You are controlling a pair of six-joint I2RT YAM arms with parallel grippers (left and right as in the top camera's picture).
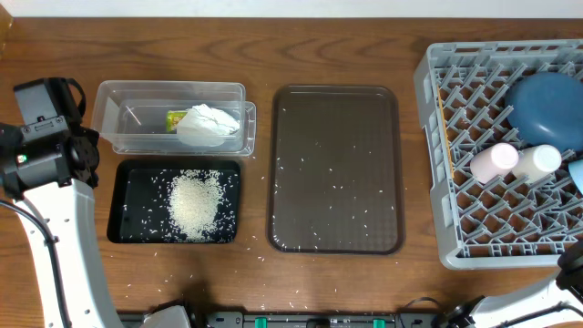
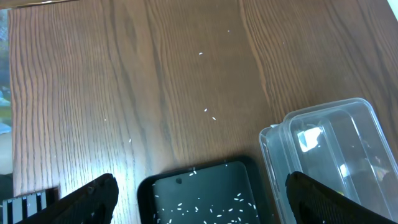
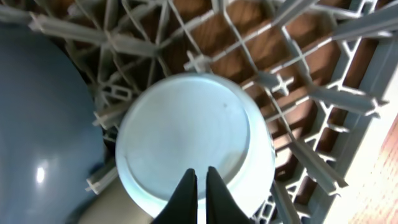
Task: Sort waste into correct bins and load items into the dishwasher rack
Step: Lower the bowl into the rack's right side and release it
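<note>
Overhead view, sorting apparently near its end: the dishwasher rack (image 1: 496, 257) at right holds the large dark-blue bowl (image 1: 547, 107), pale pink cup (image 1: 493, 161), white cup (image 1: 537, 161) and, at its right edge, the small light-blue bowl (image 1: 577, 175); at left, the clear tub (image 1: 114, 128) contains the tissue (image 1: 208, 125) and snack wrapper (image 1: 175, 117), while the black tray (image 1: 127, 205) just near of it carries a heap of rice (image 1: 195, 202); stray grains dot the brown serving tray (image 1: 335, 137) in the middle and the table (image 1: 264, 273); the right gripper (image 3: 199, 186) is clenched on nothing, tips together just over the upturned small bowl's base; the left gripper (image 2: 200, 186) hangs released above the black tray's edge; likely hazards: a downward slip of the closed tips could skid the small bowl against the dark-blue one beside it, and any sweep at the loose grains could scatter them off the table
</note>
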